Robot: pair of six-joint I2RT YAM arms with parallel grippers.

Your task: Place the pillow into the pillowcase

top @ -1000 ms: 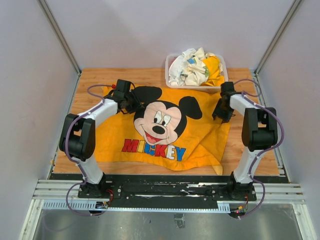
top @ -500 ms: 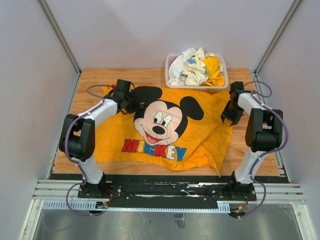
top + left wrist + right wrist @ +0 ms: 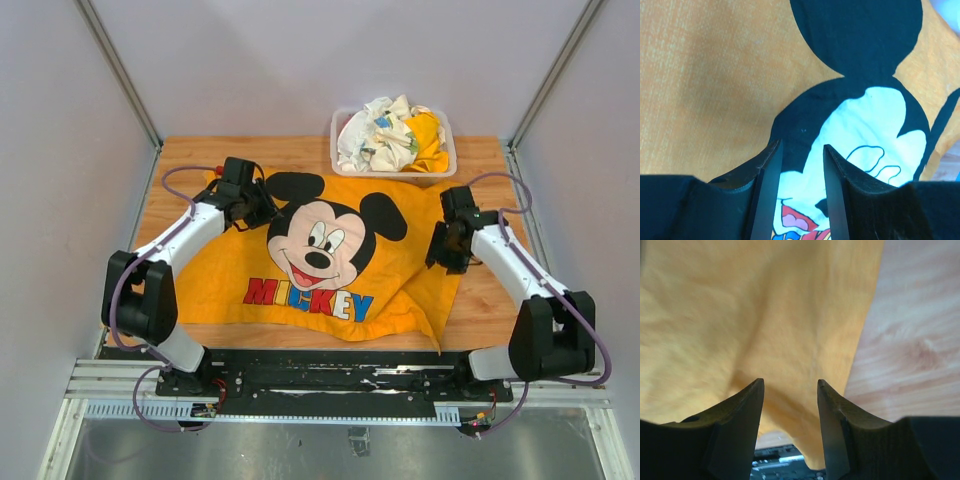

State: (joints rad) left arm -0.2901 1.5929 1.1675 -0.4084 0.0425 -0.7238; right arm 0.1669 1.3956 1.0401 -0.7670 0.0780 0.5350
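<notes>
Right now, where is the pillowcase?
In the top view the pillowcase lies spread across the table, just nearer than the clear bin, with the left gripper over its far-left corner and the right gripper at its right edge.

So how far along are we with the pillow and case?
Done: the orange-yellow Mickey Mouse fabric pillowcase lies spread on the wooden table. In hand: left gripper and right gripper sit at its far-left corner and right edge, jaws parted; no firm grip shows. Remaining: everything else; no pillow is in view.

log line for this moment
pillowcase spread on table | left gripper open over it | right gripper open at its right edge | pillow not seen
</notes>
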